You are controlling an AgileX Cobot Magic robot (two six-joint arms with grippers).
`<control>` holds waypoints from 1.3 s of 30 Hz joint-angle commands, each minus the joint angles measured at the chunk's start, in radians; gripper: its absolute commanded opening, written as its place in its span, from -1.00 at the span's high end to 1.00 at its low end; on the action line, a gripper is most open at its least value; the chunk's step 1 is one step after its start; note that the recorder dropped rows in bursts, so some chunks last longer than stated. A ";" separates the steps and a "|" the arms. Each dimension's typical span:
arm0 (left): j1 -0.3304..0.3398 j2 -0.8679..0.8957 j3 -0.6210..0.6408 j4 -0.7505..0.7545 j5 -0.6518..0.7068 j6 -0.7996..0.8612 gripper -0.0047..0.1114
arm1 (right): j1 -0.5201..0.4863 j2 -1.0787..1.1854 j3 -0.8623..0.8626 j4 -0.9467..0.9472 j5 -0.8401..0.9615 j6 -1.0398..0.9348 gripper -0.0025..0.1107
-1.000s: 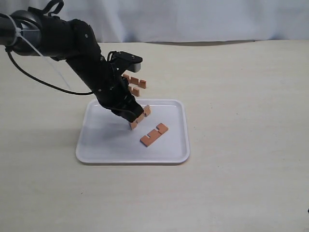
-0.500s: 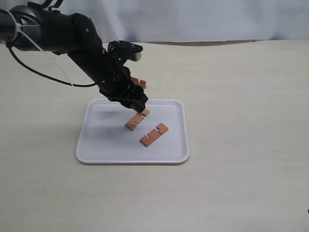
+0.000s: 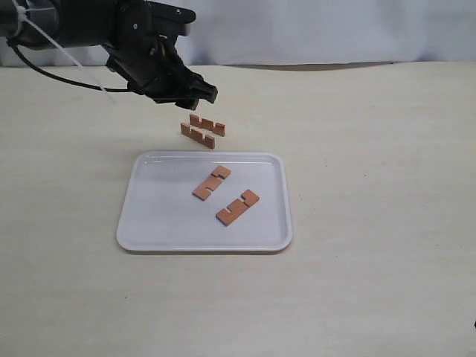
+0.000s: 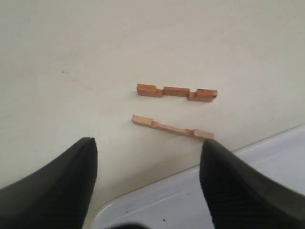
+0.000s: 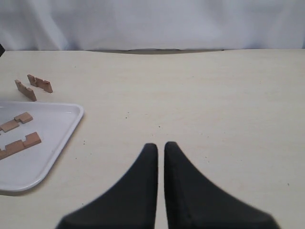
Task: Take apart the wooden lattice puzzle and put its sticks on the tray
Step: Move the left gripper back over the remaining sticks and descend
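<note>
Overhead, at the upper left of the exterior view, the left gripper (image 3: 199, 92) hung above the table (image 3: 372, 186) with its jaws spread and nothing between them, clear of everything beneath. Just below and right of it, two of the puzzle's sticks lay on the bare tabletop: the rear stick (image 3: 207, 123) and the front stick (image 3: 198, 134), side by side, close but apart, just beyond the far rim of the tray (image 3: 152, 223). Inside the tray, right of its middle, the upper tray stick (image 3: 212, 182) and the lower tray stick (image 3: 237, 207) lay flat, separate from each other and from the rim; the tray's left half showed plain white floor. Rightward, open tabletop ran wide to the frame edge, with a pale backdrop (image 3: 312, 30) closing the far side. The left wrist view alone showed the left gripper (image 4: 148, 143) framing the rear stick (image 4: 177, 92) and front stick (image 4: 171, 128) between its parted fingertips, the tray (image 4: 190, 191) rim just beside the front stick; the tray's own sticks fell outside it. Only the right wrist view showed the right gripper (image 5: 160, 145), jaws pressed nearly together on nothing, over open table, well apart from the tray (image 5: 52, 143) and the four sticks at its left edge.
</note>
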 commanded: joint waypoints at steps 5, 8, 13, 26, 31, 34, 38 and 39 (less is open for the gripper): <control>-0.007 0.003 -0.006 0.059 -0.049 -0.103 -0.10 | -0.001 -0.005 0.002 -0.001 -0.006 -0.005 0.87; -0.007 0.026 -0.006 0.087 -0.044 -0.130 -0.10 | -0.001 -0.005 0.002 -0.001 -0.006 -0.005 0.87; -0.007 0.053 -0.006 0.112 -0.042 -0.146 -0.10 | -0.001 -0.005 0.002 -0.001 -0.006 -0.005 0.87; 0.023 0.093 -0.006 0.159 -0.146 -0.356 -0.10 | -0.001 -0.005 0.002 -0.001 -0.006 -0.005 0.87; 0.029 0.107 -0.006 0.190 -0.146 -0.406 -0.10 | -0.001 -0.005 0.002 -0.001 -0.006 -0.005 0.87; 0.029 0.118 -0.006 0.190 -0.150 -0.407 -0.10 | -0.001 -0.005 0.002 -0.001 -0.006 -0.005 0.87; 0.029 0.121 -0.006 0.190 -0.175 -0.407 -0.10 | -0.001 -0.005 0.002 -0.001 -0.006 -0.005 0.87; 0.029 0.121 -0.006 0.190 -0.181 -0.407 -0.10 | -0.001 -0.005 0.002 -0.001 -0.006 -0.005 0.87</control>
